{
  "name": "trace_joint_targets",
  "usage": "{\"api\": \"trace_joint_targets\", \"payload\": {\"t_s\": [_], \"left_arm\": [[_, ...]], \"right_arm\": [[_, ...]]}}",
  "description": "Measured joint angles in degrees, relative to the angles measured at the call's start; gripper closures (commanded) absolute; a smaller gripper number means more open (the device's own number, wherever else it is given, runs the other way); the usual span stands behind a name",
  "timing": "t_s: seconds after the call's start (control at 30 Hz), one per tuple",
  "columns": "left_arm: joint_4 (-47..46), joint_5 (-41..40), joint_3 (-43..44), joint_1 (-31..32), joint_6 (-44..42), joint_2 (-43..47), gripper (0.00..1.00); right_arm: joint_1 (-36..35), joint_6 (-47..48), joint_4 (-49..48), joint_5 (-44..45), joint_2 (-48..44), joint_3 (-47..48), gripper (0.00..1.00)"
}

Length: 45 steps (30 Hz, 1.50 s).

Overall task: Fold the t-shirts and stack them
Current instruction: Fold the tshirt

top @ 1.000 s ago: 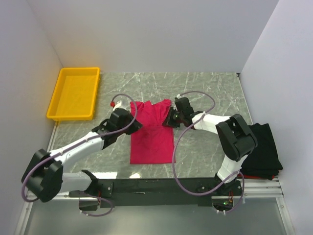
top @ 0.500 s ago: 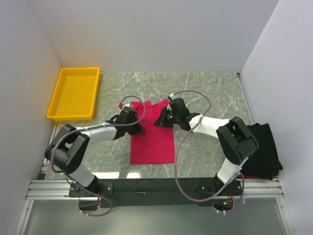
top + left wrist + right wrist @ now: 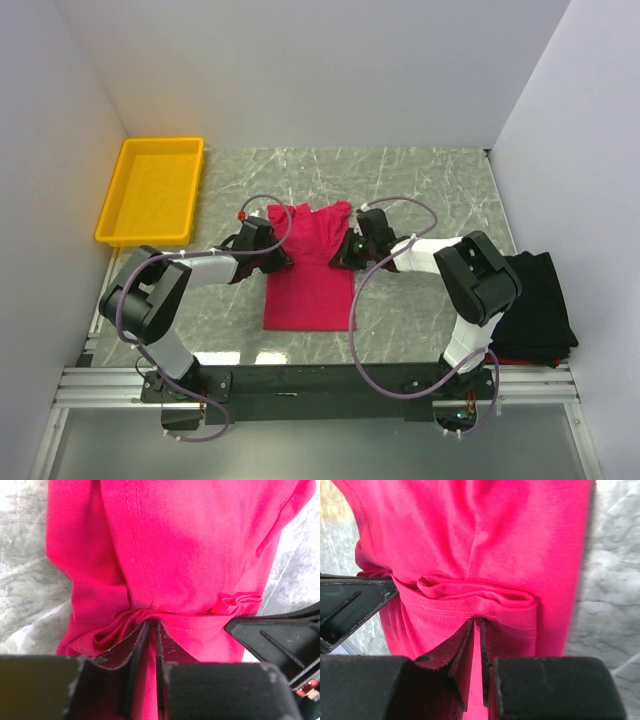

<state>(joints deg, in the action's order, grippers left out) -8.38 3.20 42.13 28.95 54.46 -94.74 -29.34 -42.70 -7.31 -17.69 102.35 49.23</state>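
The crimson-pink t-shirt (image 3: 310, 265) lies in a long narrow fold at the middle of the table. My left gripper (image 3: 275, 258) is shut on its left edge, and the cloth (image 3: 190, 570) bunches at the fingertips. My right gripper (image 3: 345, 255) is shut on its right edge, where the hem (image 3: 480, 595) is gathered between the fingers. Each wrist view shows the other gripper across the shirt. The black t-shirt (image 3: 540, 305) lies folded at the right edge of the table, behind the right arm.
A yellow plastic tray (image 3: 152, 190) stands at the far left of the table. White walls close in the left, back and right sides. The arms' mounting rail (image 3: 320, 380) runs along the near edge.
The left gripper has come down onto the pink shirt; the right has stayed low at its side and shifted slightly toward me. The left arm has folded in close to its base. The shirt's near hem has hardly changed.
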Motion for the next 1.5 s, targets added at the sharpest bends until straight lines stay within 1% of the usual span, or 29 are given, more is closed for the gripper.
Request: {"api": "trace_joint_targets", "payload": {"t_s": [0.27,0.37,0.5,0.6,0.67,0.7,0.73,0.77,0.8,0.87,0.97,1.03,1.1,1.23,1.37,1.5], "left_arm": [[2.1,-0.3,0.0,-0.2,-0.6,1.2,0.81],[1.9,-0.3,-0.5,-0.5,-0.3,1.3,0.81],[1.2,0.0,-1.5,-0.9,-0.1,1.9,0.8],[0.9,0.0,-2.5,-0.9,0.1,3.1,0.74],[1.8,0.0,-3.2,-1.0,0.0,4.8,0.67],[2.8,-0.1,-3.4,-1.0,-0.2,5.8,0.63],[4.1,-0.4,-3.4,-1.1,-0.4,7.4,0.58],[5.5,-0.7,-3.4,-1.2,-0.7,9.1,0.49],[7.0,-1.1,-3.4,-1.2,-1.0,11.3,0.46],[9.3,-2.1,-3.5,-1.4,-1.0,16.2,0.43],[12.5,-3.3,-4.3,-1.5,-0.5,25.7,0.43],[13.5,-3.6,-6.4,-1.5,0.6,31.7,0.43],[14.6,-4.0,-10.2,-1.5,2.3,37.6,0.43],[19.2,-3.6,-19.7,-1.5,5.9,48.2,0.48],[23.6,-3.1,-24.8,0.1,9.2,53.7,0.5],[26.2,-4.2,-26.7,6.3,13.4,57.0,0.51]], "right_arm": [[3.6,-0.1,-0.7,-1.9,-1.1,-1.5,0.82],[5.4,-0.2,-0.9,-3.1,-1.1,-2.1,0.83],[6.1,-0.2,-1.1,-3.9,-1.4,-2.7,0.82],[6.1,0.1,-0.8,-3.9,-2.2,-3.1,0.82],[6.1,0.4,0.1,-3.7,-3.7,-4.0,0.81],[6.1,0.5,1.0,-3.4,-5.0,-4.5,0.78],[6.1,0.6,1.9,-3.3,-6.2,-4.8,0.76],[6.1,0.8,2.8,-3.0,-7.8,-4.9,0.73],[6.1,1.0,3.7,-2.7,-9.6,-5.0,0.69],[6.1,1.6,5.5,-2.4,-14.0,-5.6,0.67],[6.1,2.2,8.0,-2.1,-21.3,-6.9,0.65],[6.1,2.4,9.1,-2.0,-26.6,-9.3,0.63],[6.0,2.4,9.7,-2.3,-31.6,-13.0,0.61],[4.5,0.9,11.6,-2.4,-40.3,-23.1,0.58],[0.2,-1.9,13.0,-2.1,-44.7,-30.3,0.55],[-5.6,-5.4,13.3,-0.2,-47.6,-33.1,0.54]]}}
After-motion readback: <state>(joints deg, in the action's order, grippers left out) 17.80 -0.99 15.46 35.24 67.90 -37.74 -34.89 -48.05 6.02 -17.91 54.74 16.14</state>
